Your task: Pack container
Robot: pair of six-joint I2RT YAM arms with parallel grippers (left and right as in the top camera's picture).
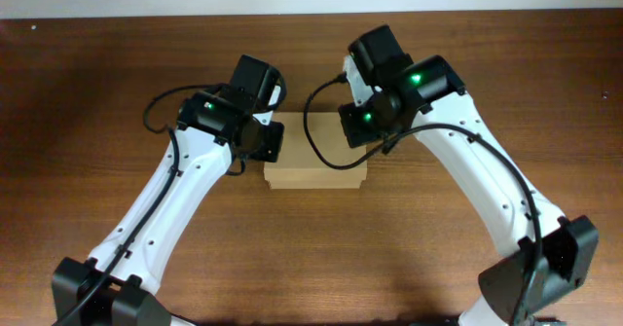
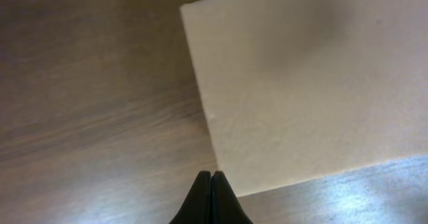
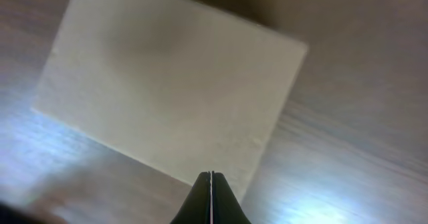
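Container (image 1: pixel 316 173), a plain tan box with its flat top shut, sits on the wooden table (image 1: pixel 311 258) between both arms. Left gripper (image 2: pixel 211 178), fingers pressed together and empty, is at its near corner, with the box ahead and to the right. Right gripper (image 3: pixel 211 178), likewise pinched together and empty, is over its near edge.

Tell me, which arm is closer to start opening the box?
Left, probably. The left tool, shut, sits just off the container's edge near a corner; the right tool, also shut, hovers above the lid.
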